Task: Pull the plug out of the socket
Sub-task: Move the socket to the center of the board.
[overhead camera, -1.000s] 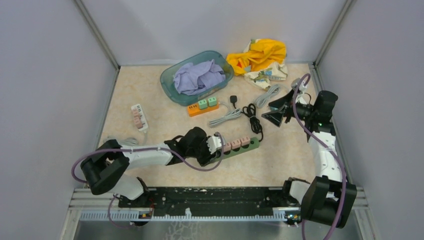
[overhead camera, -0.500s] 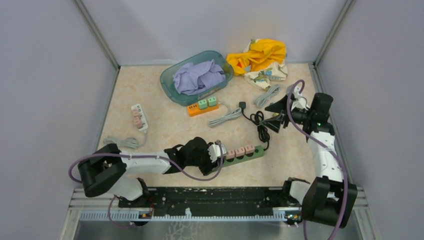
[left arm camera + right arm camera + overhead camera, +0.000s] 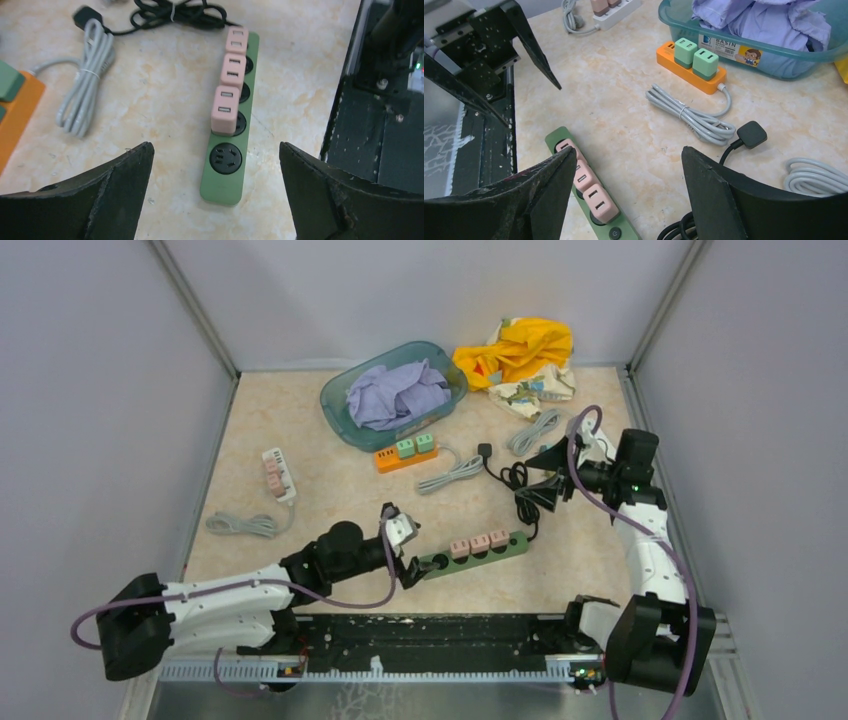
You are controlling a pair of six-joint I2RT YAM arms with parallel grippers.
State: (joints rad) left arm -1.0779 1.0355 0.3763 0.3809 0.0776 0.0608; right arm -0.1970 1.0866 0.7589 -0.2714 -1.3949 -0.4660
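The teal basin [image 3: 338,420] holds crumpled purple cloth [image 3: 398,392]. The left fingers [image 3: 115,195], earlier clamped on the green strip [image 3: 220,190], now spread wide, empty, drawn back. The right fingers [image 3: 724,200] are mostly open, empty.

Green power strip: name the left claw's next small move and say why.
Probably ease the open left claw up and back, away from the green strip, keeping it open. Three pink plugs sit in the green power strip, the end socket is bare, and the claw hovers empty at that end.

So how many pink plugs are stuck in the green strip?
3, in a row on the green strip: far plug by the black cord, middle plug, near plug beside the empty socket.
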